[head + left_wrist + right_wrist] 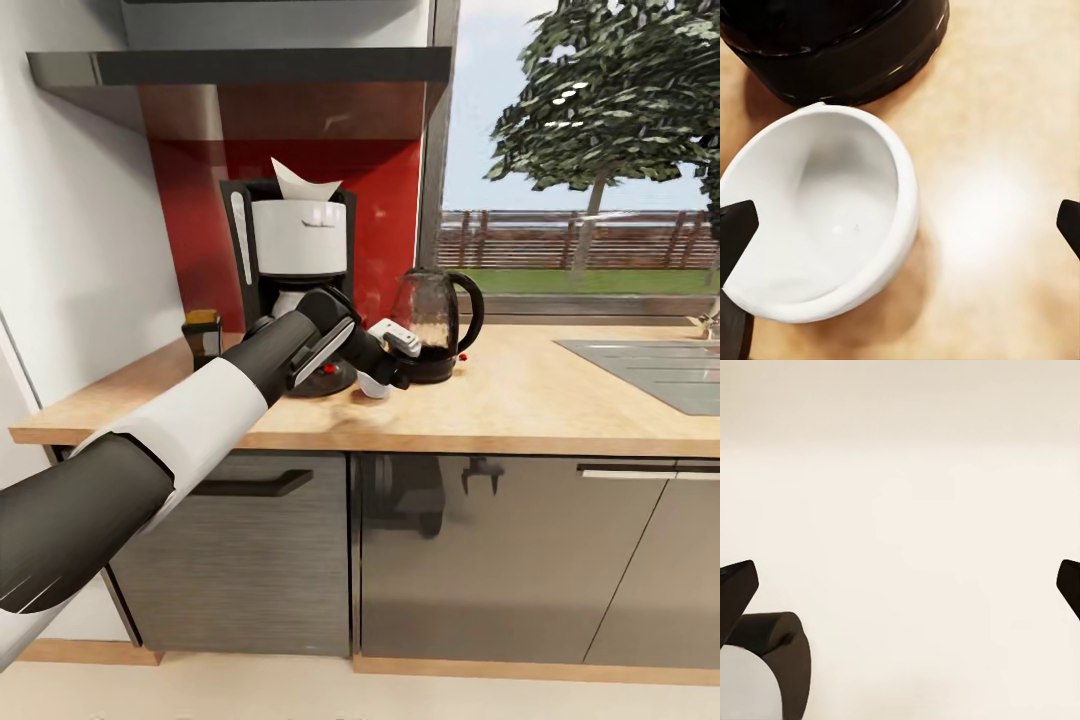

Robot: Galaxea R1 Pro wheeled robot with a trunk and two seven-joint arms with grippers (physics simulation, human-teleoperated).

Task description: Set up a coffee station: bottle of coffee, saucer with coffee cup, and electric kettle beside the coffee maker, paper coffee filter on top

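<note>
Left gripper (900,225), jaws spread wide, poised over the white coffee cup (821,217) on the wooden countertop (520,395), just beside the electric kettle (435,325). Coffee maker (290,270) behind, paper coffee filter (305,183) on top. Right gripper (900,585) spread wide over a pale surface.

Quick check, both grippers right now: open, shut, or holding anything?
Left gripper: open, holding nothing; it hangs over the white coffee cup on the countertop.
Right gripper: open, holding nothing.
</note>
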